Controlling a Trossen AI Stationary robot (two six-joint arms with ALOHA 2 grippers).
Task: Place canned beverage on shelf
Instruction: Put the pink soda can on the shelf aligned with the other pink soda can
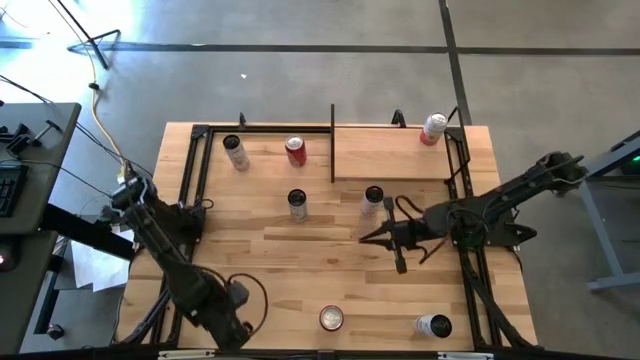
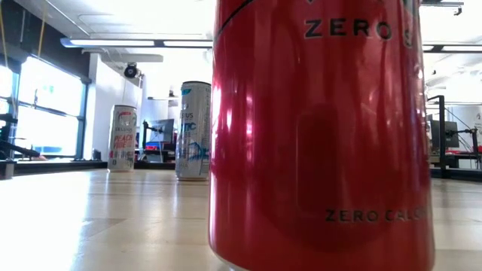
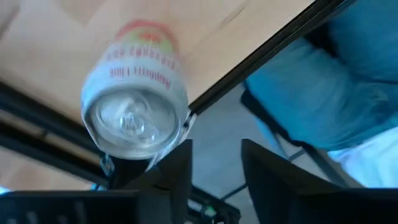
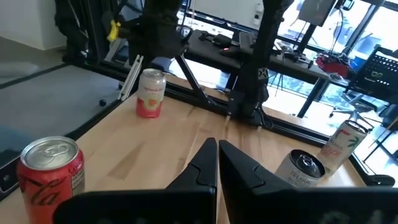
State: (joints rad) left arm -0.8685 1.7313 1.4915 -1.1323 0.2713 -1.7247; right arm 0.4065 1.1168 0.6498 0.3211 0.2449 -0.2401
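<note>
Currently: planked counter [image 1: 250, 250] on a grey floor, carrying seven cans. Shelf [image 1: 390, 150], far right corner, bears one pink-white can [image 1: 433, 129]. My right end effector [image 1: 365, 238], fingers together, holds nothing. My left end effector [image 3: 214, 177], fingers parted, empty, beside a pale can [image 3: 137, 93].

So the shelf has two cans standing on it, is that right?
Not two. The high view shows only one can standing on the shelf, a pink and white one at its far right corner.
</note>
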